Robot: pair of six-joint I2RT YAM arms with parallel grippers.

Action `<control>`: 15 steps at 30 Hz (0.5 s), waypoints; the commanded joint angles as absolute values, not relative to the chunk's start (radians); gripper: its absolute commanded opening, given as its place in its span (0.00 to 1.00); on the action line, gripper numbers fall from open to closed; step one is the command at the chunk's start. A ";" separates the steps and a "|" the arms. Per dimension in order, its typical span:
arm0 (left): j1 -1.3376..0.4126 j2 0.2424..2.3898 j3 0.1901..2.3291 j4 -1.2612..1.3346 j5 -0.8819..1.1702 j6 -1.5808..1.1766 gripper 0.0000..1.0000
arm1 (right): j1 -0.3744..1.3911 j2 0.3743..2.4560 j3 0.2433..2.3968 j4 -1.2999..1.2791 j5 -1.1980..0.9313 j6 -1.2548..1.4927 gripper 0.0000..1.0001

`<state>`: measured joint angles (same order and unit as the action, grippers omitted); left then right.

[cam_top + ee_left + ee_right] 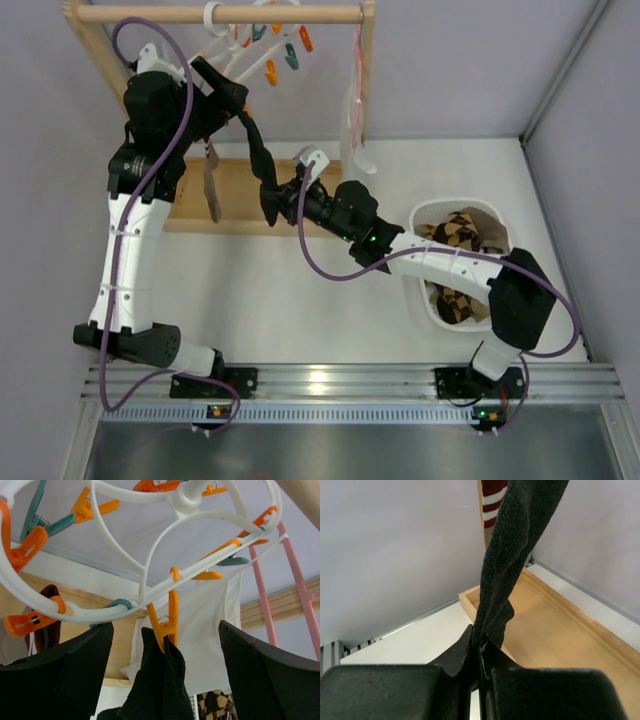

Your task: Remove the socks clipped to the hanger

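The black sock (258, 160) hangs from the far-left hanger (186, 497), its top pinched in an orange clip (171, 622), so it is not yet off. The right gripper (480, 652) is clamped on its lower part, and the sock runs taut-looking from clip to jaws. The left gripper (228, 95) sits at the hanger with its fingers (60, 675) apart, one on each side of that clip and touching neither clip nor sock as far as the wrist view shows.

The task looks partly done. Diamond-checked socks (458, 232) lie in the white basket (418, 300) at the right. Most clips in the left wrist view are bare. Besides the black sock, a brown sock (212, 185) hangs to its left, partly behind the left arm. I cannot tell whether more remain on the hidden side of the ring.

Room is tight at the far side. The rail frame (367, 70) stands over the hanger, and its right post and the white cloth (355, 110) are just right of the sock. The wooden tray (235, 205) lies below. Toward the near side, and right toward the basket, the table (300, 320) offers open room, though the right arm's own forearm crosses the basket's left rim.
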<state>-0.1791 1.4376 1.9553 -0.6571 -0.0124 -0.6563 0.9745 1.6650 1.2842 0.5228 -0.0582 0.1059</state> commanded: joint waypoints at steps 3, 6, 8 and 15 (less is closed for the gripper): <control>-0.183 1.483 1.996 -0.624 -0.032 -0.689 0.88 | 0.999 1.683 1.359 0.529 -0.078 0.104 0.00; -0.183 1.482 2.000 -0.624 -0.028 -0.687 0.87 | 1.005 1.697 1.367 0.525 -0.075 0.100 0.00; -0.183 1.467 1.994 -0.626 -0.028 -0.690 0.87 | 1.008 1.712 1.373 0.523 -0.071 0.098 0.00; -0.183 1.450 2.003 -0.626 -0.034 -0.698 0.84 | 1.019 1.746 1.396 0.515 -0.055 0.089 0.00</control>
